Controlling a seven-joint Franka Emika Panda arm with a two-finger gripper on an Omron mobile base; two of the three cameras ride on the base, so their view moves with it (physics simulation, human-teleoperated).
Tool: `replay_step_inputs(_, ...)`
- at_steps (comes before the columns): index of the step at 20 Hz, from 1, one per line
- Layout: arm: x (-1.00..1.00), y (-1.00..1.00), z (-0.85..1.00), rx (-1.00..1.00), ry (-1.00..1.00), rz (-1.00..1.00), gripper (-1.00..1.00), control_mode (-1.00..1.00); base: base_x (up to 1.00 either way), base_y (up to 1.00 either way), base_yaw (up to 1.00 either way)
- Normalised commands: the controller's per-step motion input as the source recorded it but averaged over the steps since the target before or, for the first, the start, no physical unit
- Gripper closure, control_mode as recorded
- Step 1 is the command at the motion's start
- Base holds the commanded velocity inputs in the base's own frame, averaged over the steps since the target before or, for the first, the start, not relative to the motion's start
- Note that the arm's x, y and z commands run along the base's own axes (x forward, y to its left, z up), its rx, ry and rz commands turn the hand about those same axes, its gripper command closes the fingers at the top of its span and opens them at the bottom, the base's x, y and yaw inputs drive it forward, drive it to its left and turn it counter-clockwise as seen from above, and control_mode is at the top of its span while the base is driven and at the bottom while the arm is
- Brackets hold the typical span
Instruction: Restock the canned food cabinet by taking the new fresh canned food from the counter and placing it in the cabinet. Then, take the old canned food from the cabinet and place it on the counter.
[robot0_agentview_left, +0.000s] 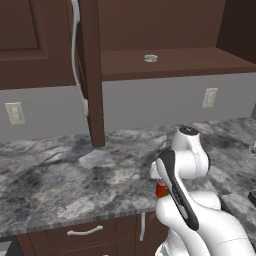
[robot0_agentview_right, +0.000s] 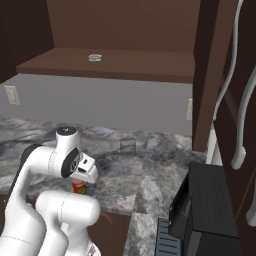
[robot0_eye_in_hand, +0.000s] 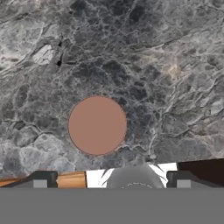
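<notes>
Jaws spread wide, holding nothing; gripper (robot0_eye_in_hand: 111, 183) aimed straight down at the counter (robot0_eye_in_hand: 175, 65), fingertips (robot0_eye_in_hand: 40, 180) barely poking in at the bottom of the hand view. New fresh canned food (robot0_eye_in_hand: 97, 125) standing upright on the counter, seen end-on as a round brownish lid, ahead of the jaws and slightly off toward the left fingertip, not between them yet. Likely rigid metal, light to moderate weight, smooth round wall, so probably slippery; best taken across the middle of the side wall, jaws square either side, not by the rim. From the base views most of the red-orange (robot0_agentview_left: 161, 190) can showing beside the arm; can height and side wall mostly visible below the wrist. Gap between fingertips and can top not readable. Old canned food (robot0_agentview_left: 150, 58) sitting on the shelf of the cabinet (robot0_agentview_left: 200, 62), far above the jaws, tiny, no detail. Cabinet door swung open, seen edge-on.
</notes>
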Motion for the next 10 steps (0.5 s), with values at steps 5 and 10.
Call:
replay_step_inputs(5, 0.24, 0.20, -0.26, -0.01, 0.00, 0.00, -1.00, -1.00, 0.00, 0.00, 0.00)
replay_step_inputs(10, 0.35, 0.09, -0.15, 0.00, 0.00, 0.00, -1.00, -1.00, 0.00, 0.00, 0.00)
